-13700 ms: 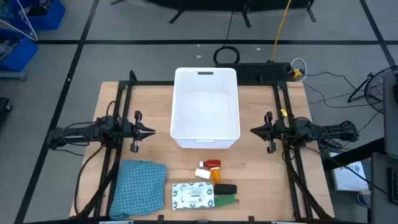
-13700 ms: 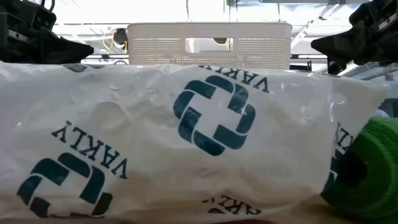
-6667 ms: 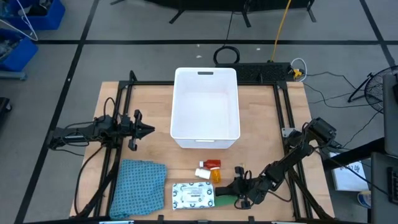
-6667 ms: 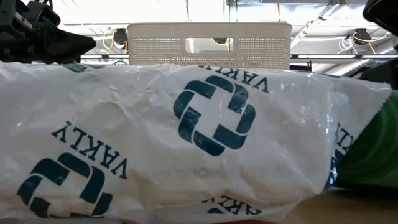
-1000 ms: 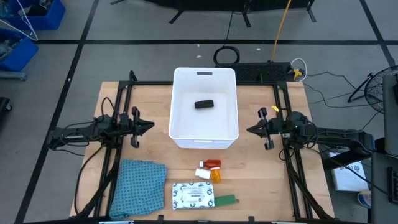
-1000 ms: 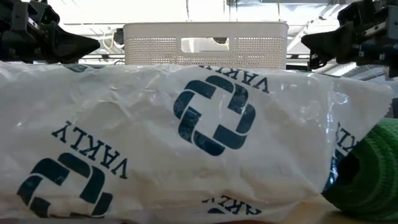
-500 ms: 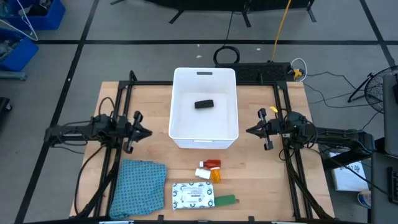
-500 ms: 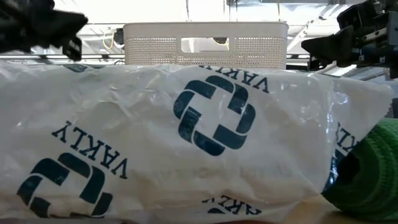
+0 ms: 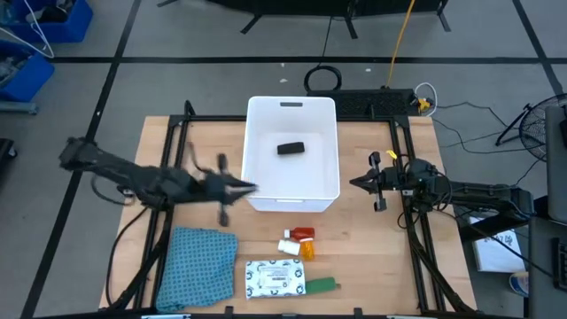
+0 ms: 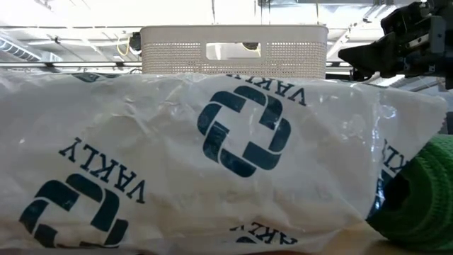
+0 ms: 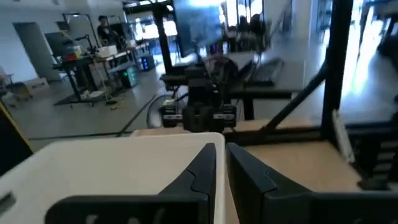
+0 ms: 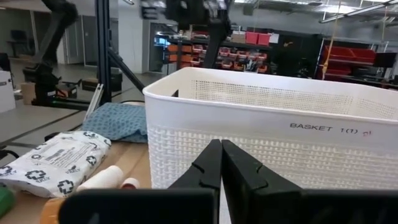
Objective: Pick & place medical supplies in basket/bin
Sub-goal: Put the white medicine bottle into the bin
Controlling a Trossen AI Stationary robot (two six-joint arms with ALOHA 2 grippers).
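The white basket (image 9: 292, 182) stands at the table's middle with a black oblong (image 9: 291, 148) lying on its floor. On the table near the front lie an orange-red piece (image 9: 304, 233), a small white piece (image 9: 288, 246), a white printed packet (image 9: 275, 279) and a green oblong (image 9: 322, 284). My left gripper (image 9: 252, 187) reaches level to the basket's near left corner, shut and holding nothing; its wrist view (image 11: 222, 152) looks over the basket's rim. My right gripper (image 9: 354, 184) waits shut to the right of the basket.
A teal-blue cloth (image 9: 199, 266) lies at the near left beside the packet. Black frame rails (image 9: 177, 133) run along both sides of the table. In the low view the packet (image 10: 212, 156) fills the foreground in front of the basket (image 10: 233, 49).
My left gripper has swung from its place at the table's left toward the basket's near left corner, rising out of the low view. It has stayed shut. Nothing on the table has moved.
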